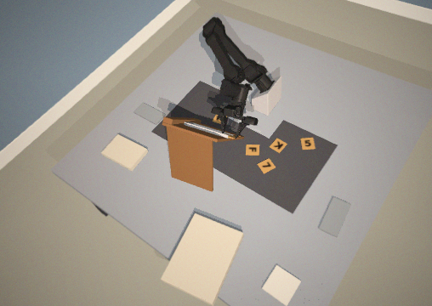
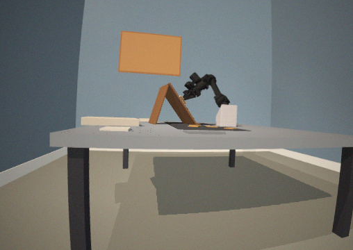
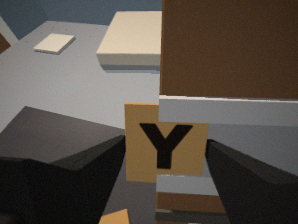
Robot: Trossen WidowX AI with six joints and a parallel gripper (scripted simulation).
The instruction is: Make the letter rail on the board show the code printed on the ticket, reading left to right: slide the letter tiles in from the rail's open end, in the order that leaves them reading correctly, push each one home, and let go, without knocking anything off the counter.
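Jaws: held Y tile (image 3: 139, 150) by opposite side edges
Y tile: pointed letter-top up in wrist view, looked roughly square
Letter rail (image 1: 204, 128) (image 3: 230, 111): overlapped tile between jaws

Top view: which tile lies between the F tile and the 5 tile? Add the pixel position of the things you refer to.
The K tile (image 1: 278, 145) lies between the F tile (image 1: 252, 150) and the 5 tile (image 1: 308, 144), as the top view shows.

The Y tile (image 3: 166, 150) is orange with a black letter; the board (image 1: 190, 160) (image 2: 181, 107) (image 3: 227, 50) is brown; the worktop (image 1: 140, 202) (image 2: 194, 140) (image 3: 75, 85) is grey.
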